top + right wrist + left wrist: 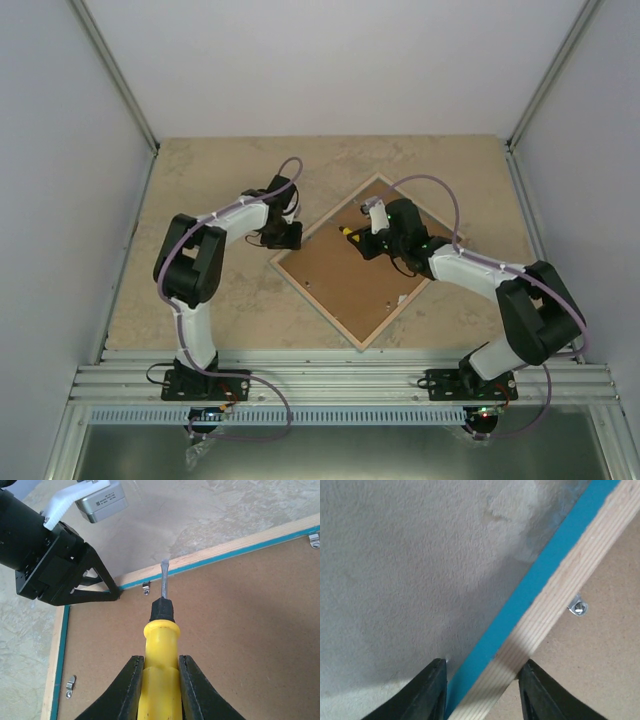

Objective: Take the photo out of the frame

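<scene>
Currently: frame (555, 600) lies face down mid-table (200, 180), turned cornerwise, pale wood back up, turquoise side showing. Brown backing board (225, 630) is in place, with small metal tabs (145, 588) along the inner rim. The photo is not visible (presumably under the board, face down).

Note: the left gripper (484, 666) straddles the frame's far-left rail, one finger outside by the turquoise, one inside at the board's edge. Whether it pinches or merely flanks the rail, cannot tell. The right gripper (160, 659) is closed on the yellow handle of a screwdriver (160, 640), with the blade tip in the air, still short of the nearest tab.

Step in hand, as I judge it: swing the tabs off the board.
- Clamp the rail before any pushing, so the frame cannot skate.
- Set the blade low against the tab's side.
- Push sideways, not down. The board probably marks easily.
- Go tab by tab, and lift nothing until all are clear.
</scene>
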You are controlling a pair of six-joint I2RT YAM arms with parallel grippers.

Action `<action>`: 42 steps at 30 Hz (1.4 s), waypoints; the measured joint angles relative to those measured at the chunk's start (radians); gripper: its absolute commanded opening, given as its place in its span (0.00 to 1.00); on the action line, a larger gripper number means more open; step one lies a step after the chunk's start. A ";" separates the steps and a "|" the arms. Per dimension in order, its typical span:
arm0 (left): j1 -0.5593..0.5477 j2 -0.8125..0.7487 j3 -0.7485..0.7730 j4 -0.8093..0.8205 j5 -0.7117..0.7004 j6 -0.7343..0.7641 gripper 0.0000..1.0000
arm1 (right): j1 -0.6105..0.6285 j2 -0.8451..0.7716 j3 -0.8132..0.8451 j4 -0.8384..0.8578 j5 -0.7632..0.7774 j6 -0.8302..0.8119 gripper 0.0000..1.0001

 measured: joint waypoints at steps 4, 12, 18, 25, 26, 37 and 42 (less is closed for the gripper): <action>-0.001 -0.016 -0.024 0.008 0.005 0.000 0.31 | 0.000 0.016 0.000 0.000 -0.008 0.000 0.00; -0.011 -0.071 -0.097 0.024 0.026 -0.021 0.23 | 0.011 0.079 0.023 -0.005 -0.030 -0.001 0.00; -0.011 -0.114 -0.158 0.042 0.038 -0.079 0.18 | 0.030 0.119 0.061 -0.012 -0.049 -0.005 0.00; -0.010 -0.156 -0.216 0.069 0.062 -0.138 0.13 | 0.058 0.188 0.112 -0.021 -0.062 -0.005 0.00; -0.010 -0.159 -0.221 0.072 0.065 -0.143 0.13 | 0.063 0.200 0.121 -0.021 -0.064 -0.006 0.00; -0.010 -0.180 -0.250 0.082 0.071 -0.170 0.11 | 0.100 0.272 0.193 -0.047 -0.073 -0.010 0.00; -0.010 -0.184 -0.256 0.088 0.071 -0.172 0.11 | 0.113 0.291 0.198 -0.066 -0.073 -0.013 0.00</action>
